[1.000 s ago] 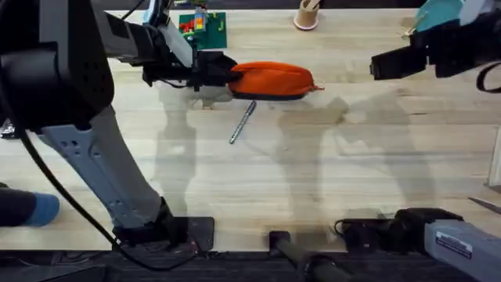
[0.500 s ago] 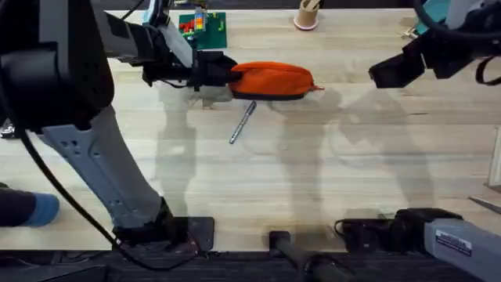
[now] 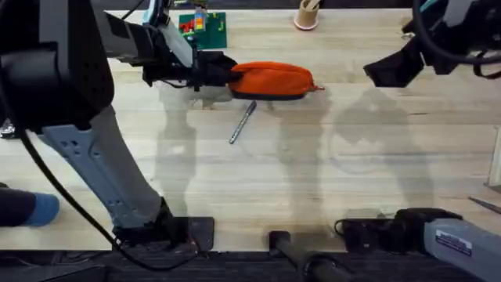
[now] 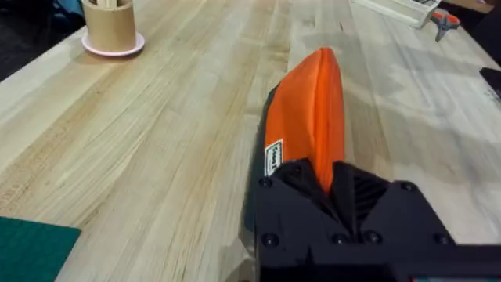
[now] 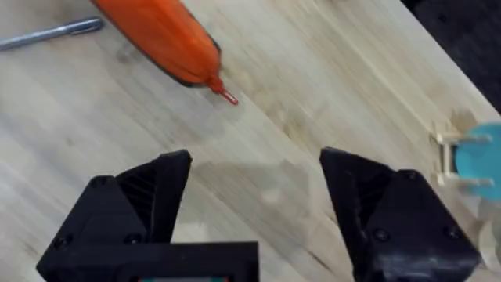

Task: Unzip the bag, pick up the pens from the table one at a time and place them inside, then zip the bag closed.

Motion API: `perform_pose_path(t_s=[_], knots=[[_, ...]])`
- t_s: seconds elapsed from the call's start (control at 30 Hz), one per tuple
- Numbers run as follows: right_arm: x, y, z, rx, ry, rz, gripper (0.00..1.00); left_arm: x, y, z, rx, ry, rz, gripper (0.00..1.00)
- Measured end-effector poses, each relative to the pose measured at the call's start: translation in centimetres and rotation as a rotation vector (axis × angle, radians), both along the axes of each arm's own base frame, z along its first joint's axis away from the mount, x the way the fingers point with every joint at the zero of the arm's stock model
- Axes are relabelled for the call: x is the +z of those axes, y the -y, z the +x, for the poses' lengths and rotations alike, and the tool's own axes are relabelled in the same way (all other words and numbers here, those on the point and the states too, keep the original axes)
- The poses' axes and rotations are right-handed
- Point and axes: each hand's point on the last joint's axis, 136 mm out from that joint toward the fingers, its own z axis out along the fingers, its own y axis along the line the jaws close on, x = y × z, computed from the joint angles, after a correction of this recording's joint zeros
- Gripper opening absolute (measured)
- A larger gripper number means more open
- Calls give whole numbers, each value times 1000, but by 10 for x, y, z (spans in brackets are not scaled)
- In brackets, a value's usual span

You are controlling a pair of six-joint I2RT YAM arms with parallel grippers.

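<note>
1. Overhead view: the bag (image 3: 271, 80) lies on the table (image 3: 313, 172) toward the far side, slightly right of centre, its long axis running left to right.
2. The left gripper (image 3: 223, 77) is clamped on the bag's left end. In the left wrist view the orange fabric (image 4: 313, 117) enters between the black fingers (image 4: 293, 196), which are closed on it.
3. A silver-grey pen (image 3: 243, 122) lies on the table just in front of the bag, tilted, its upper end close to the bag's dark bottom edge. It is apart from both grippers.
4. The right gripper (image 3: 383, 72) hangs above the table, well right of the bag's zipper end. In the right wrist view its fingers (image 5: 156, 196) stand wide apart with nothing between them; the bag (image 5: 160, 35) and its red zipper pull (image 5: 227, 96) lie beyond the fingertips, not touching them.
5. A green mat (image 3: 202, 30) and a small wooden cup (image 3: 307, 14) sit near the far edge.
</note>
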Motion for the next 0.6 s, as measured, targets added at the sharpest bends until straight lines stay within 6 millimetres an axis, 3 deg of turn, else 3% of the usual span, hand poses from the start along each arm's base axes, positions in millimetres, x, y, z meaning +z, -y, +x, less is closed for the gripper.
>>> perform_pose_path(t_s=[0.27, 0.6], knots=[[-16, -17, -2, 171, -43, 8, 995, 0, 0, 0, 0, 0, 0, 41], [-40, -21, 7, 276, -88, -12, 996, 0, 0, 0, 0, 0, 0, 41]])
